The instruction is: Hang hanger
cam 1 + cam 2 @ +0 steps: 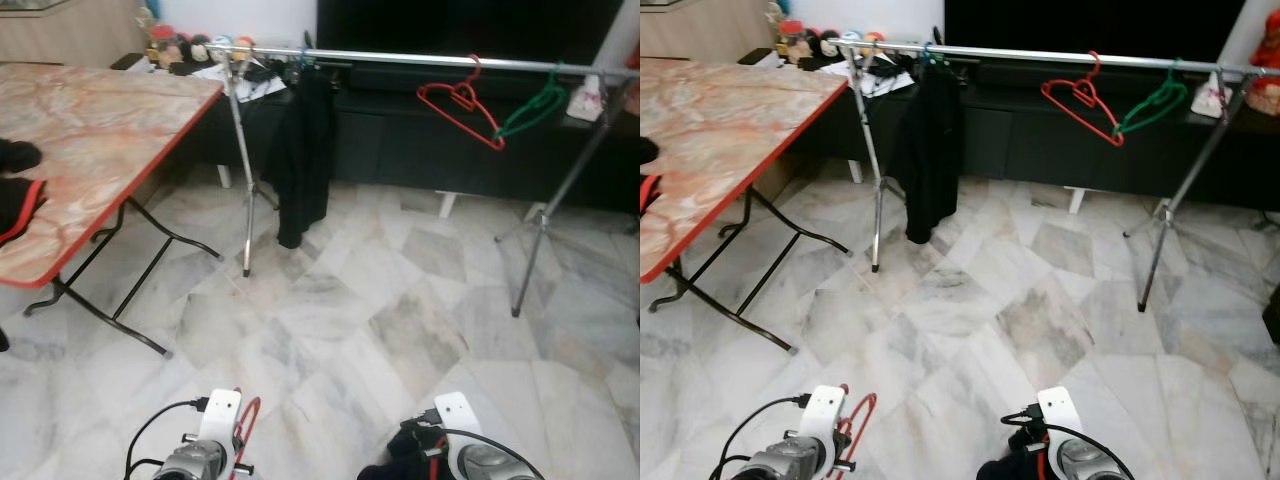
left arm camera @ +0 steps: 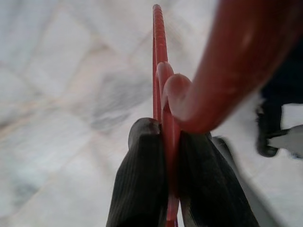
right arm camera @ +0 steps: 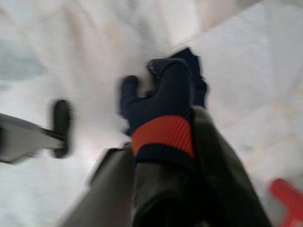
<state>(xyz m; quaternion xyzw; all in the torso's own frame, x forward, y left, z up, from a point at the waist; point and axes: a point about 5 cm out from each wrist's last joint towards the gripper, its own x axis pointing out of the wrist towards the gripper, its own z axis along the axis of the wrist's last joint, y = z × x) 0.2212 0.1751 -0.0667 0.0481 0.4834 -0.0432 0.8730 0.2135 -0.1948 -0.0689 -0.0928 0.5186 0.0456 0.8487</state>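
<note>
Low at the near edge of the head views, a red hanger [image 2: 163, 94] is held by the left gripper [image 2: 168, 156], whose two black fingers [image 2: 139, 179] are clamped together on its thin red bar, the hook curving close past the wrist camera. Beside it, a dark navy garment with a red band [image 3: 163, 127] is pinched between the closed fingers of the right gripper [image 3: 165, 156], above the marble floor [image 1: 380, 330]. Across the room, a silver clothes rail [image 1: 420, 60] is carried on two tripod stands; a black garment [image 1: 305, 150] is hung near its left end, and another red hanger [image 1: 460, 110] and a green hanger [image 1: 530, 110] are hooked on toward the right. Open floor is seen between the grippers and the rail. To the left, a folding table with a marbled red-edged top [image 1: 90, 150] is set, with dark clothing [image 1: 15, 195] lying on it. Behind the rail, a low dark cabinet [image 1: 420, 140] is ranged along the wall.
</note>
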